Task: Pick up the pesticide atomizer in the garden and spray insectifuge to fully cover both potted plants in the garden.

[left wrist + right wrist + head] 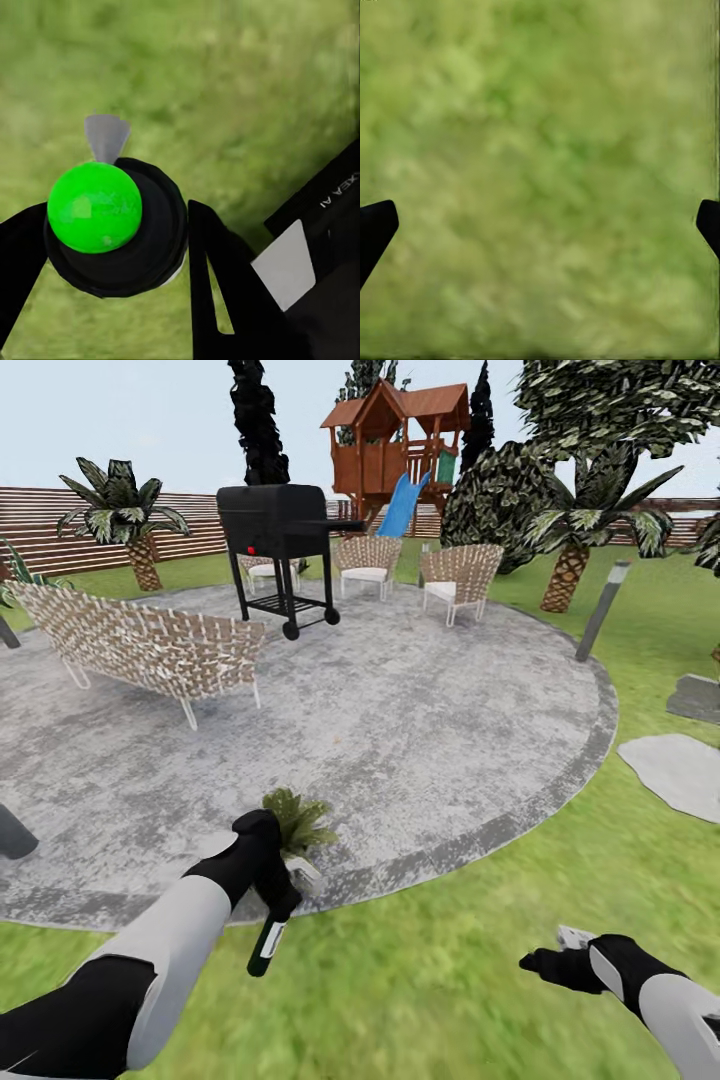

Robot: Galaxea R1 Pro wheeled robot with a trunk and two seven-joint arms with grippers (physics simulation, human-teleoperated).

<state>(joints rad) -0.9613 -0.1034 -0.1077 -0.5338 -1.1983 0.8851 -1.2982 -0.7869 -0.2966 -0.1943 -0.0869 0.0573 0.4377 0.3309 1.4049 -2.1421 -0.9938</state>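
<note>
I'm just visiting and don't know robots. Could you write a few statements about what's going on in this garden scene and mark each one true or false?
1. The left gripper holds the pesticide atomizer. True.
2. The right gripper also grips a bottle. False: it is open with only lawn between its fingers.
3. A potted plant sits on the patio edge just beyond the left gripper. True.
4. The barbecue grill stands on the grass. False: it stands on the grey patio.
5. The atomizer lies on a wicker chair. False: it hangs from the left gripper.
</note>
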